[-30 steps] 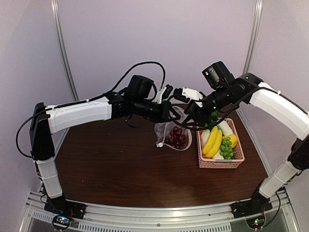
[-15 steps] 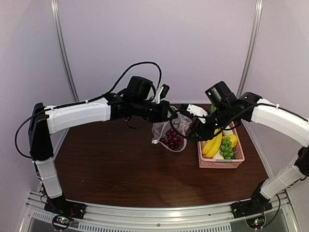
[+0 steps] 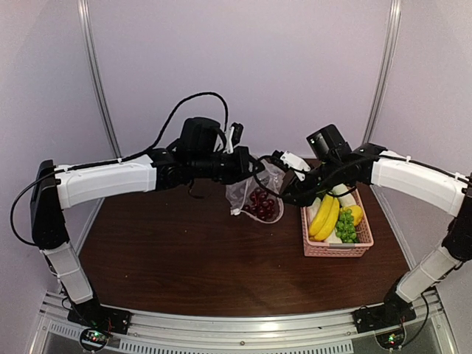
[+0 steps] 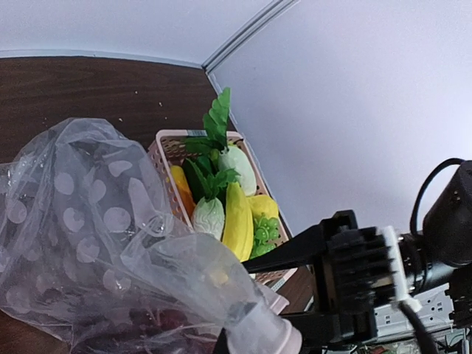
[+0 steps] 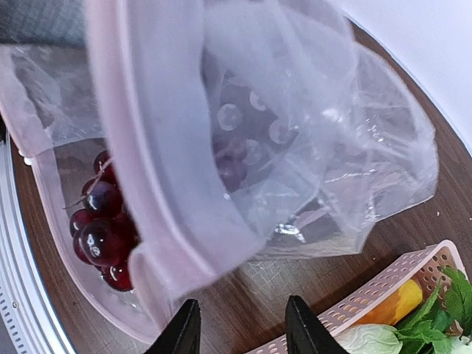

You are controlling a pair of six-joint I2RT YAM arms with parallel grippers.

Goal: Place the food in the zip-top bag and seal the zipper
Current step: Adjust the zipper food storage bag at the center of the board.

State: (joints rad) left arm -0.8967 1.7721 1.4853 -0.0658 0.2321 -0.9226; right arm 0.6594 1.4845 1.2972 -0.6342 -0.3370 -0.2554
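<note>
The clear spotted zip-top bag (image 3: 254, 193) hangs from my left gripper (image 3: 249, 166), which is shut on its mouth edge above the table. Purple grapes (image 3: 263, 207) lie in its bottom and also show in the right wrist view (image 5: 99, 221). The pale zipper (image 5: 158, 169) curves across the right wrist view, with the mouth open. My right gripper (image 5: 243, 332) is open and empty just right of the bag (image 5: 332, 147), its fingertips below the strip. Bananas (image 3: 324, 214), green grapes (image 3: 345, 225), a lemon (image 3: 356, 214) and a white radish (image 3: 344, 195) lie in the basket.
The pink slatted basket (image 3: 361, 247) stands on the brown table right of the bag, under my right arm. Leafy greens (image 4: 215, 125) stick up at its far end. Walls close the back and both sides.
My right arm has come down to the bag's mouth. My left arm has drawn back to the left, carrying the bag slightly left and up.
</note>
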